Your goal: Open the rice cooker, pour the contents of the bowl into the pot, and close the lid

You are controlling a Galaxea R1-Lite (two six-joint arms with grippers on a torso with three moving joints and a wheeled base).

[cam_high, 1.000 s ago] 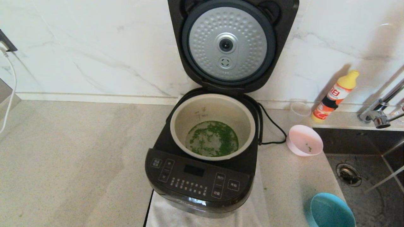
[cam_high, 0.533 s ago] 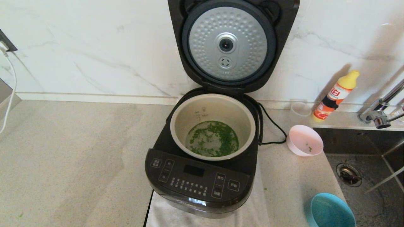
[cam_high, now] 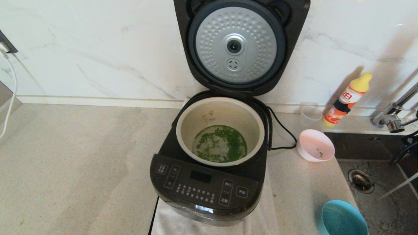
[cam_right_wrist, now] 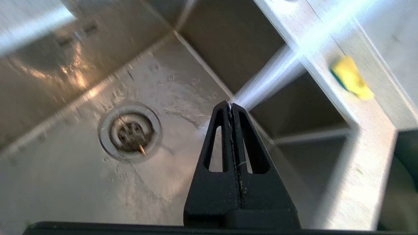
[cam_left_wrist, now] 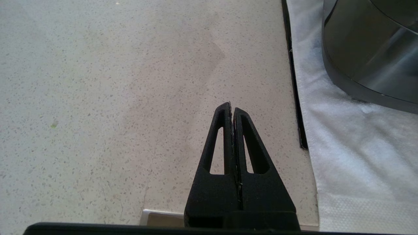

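1. Rice cooker (cam_high: 209,176) sits mid-counter on a white cloth (cam_high: 261,218), control panel facing you, black cord running off its right side.
2. Lid (cam_high: 240,45) stands fully up against the marble wall; you see the dimpled silver disc on its underside.
3. Pot (cam_high: 220,111) is seated in the cooker w/ the green bits (cam_high: 220,143) spread across its bottom.
4. Pink bowl (cam_high: 315,145) stands upright on the counter just right of the cooker, near the cord; only a couple of green specks left inside.
5. Left gripper (cam_left_wrist: 232,109) hangs over bare counter (cam_left_wrist: 98,98), near the cloth's edge and the cooker's lower front corner; fingers pressed together, nothing between them.
6. Right gripper (cam_right_wrist: 231,107) is over the steel sink (cam_right_wrist: 65,182), drain (cam_right_wrist: 130,132) below and to one side; fingers also pressed together, holding nothing. In the head view only a dark bit of that arm shows at the far right edge by the tap (cam_high: 393,122).
7. Farther out you have: an orange bottle w/ yellow cap (cam_high: 346,99) by the wall, a clear cup (cam_high: 311,112) beside it, a blue bowl (cam_high: 343,218) at the counter's front right.
8. Yellow sponge (cam_right_wrist: 352,78) lies on the ledge past the sink.
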